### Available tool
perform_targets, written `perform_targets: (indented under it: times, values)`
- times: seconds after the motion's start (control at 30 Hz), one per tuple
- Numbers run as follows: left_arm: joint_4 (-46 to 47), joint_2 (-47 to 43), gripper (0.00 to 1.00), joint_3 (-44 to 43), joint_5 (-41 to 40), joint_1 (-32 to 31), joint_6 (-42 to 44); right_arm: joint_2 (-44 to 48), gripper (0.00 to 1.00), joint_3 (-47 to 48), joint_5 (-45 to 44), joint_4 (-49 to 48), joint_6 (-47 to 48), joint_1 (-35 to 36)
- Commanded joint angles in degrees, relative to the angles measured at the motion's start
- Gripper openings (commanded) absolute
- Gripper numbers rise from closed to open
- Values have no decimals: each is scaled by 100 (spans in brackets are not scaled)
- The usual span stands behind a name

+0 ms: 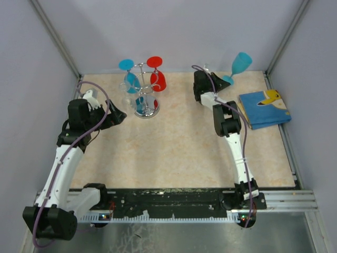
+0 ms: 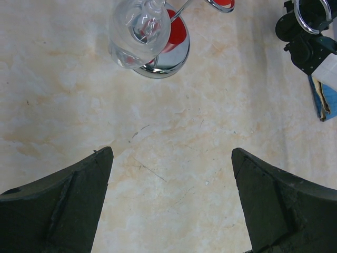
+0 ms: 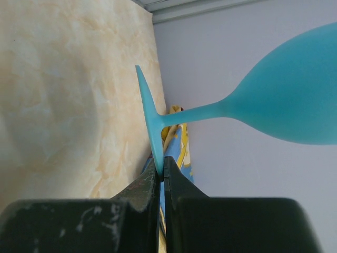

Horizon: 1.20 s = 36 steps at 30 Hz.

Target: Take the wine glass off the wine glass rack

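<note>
Left gripper (image 2: pixel 171 158) hangs with jaws spread wide, gripping nothing, near the wine glass rack (image 1: pixel 146 100), whose clear glass (image 2: pixel 139 31) is barely discernible from above. Right gripper (image 3: pixel 162 176), jaws pressed tight, pinches the blue wine glass (image 3: pixel 284 100) by its foot's edge, tilted well right of the rack, bowl cut off in the wrist view.

Left end effector (image 2: pixel 171 154) spread wide, right end effector (image 3: pixel 162 164) pinched tight
</note>
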State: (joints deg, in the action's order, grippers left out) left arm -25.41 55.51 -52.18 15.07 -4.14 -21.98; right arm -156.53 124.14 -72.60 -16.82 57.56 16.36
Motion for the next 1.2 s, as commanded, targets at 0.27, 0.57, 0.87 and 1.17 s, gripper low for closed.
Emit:
perform_targets:
  times: [0.27, 0.57, 0.87, 1.17]
  values:
    - [10, -31, 100, -24, -89, -16, 137, 109, 0, -195, 293, 1031, -576, -125]
    - [-27, -125, 100, -28, -258, -9, 116, 202, 0, -447, 376, 1003, -540, -109]
    - [36, -88, 100, 28, -195, -12, 122, 254, 16, -315, 858, 2206, -1441, -85]
    - [86, -45, 100, 37, -116, -8, 109, 268, 34, -330, 1035, 2551, -1824, 32]
